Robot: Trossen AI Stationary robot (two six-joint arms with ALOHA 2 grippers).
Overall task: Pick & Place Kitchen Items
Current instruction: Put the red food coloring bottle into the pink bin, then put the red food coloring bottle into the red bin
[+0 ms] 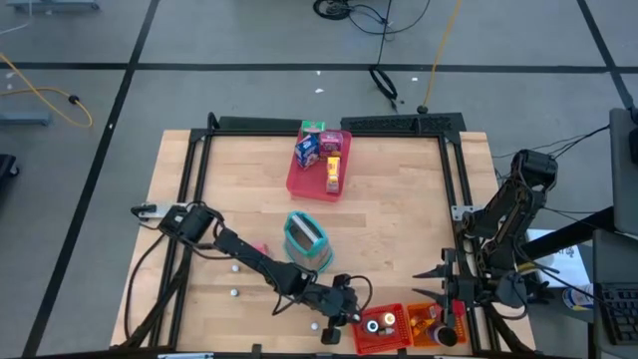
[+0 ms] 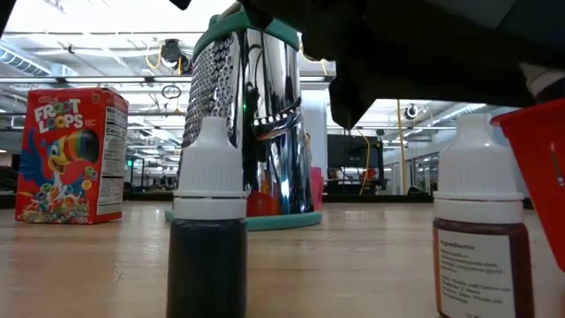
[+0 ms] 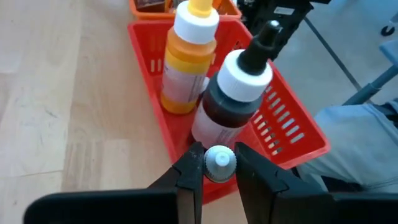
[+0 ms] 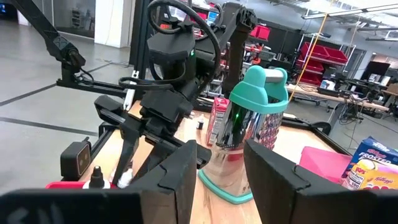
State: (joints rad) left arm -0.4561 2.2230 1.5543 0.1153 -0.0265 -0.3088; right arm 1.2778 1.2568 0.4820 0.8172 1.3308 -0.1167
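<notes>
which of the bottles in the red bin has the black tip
The dark-bodied bottle, leaning against the orange bottle in the red bin. Its white cap ends in a black nozzle; the orange one's tip is orange.

We count two arms, each with one tool: the left tool (image 1: 347, 317) and the right tool (image 1: 446, 317). There are two square bins, one red bin (image 1: 382, 327) and one orange bin (image 1: 431, 326). We see one pink tray (image 1: 304, 178), one metal grater (image 1: 307, 242) with teal trim, and one Froot Loops box (image 2: 69, 155). In the red bin we count three bottles, one orange bottle (image 3: 185, 59), one dark bottle (image 3: 227, 98) and one small white-capped bottle, with another small white-capped bottle (image 3: 219, 163) between the left tool's fingers
</notes>
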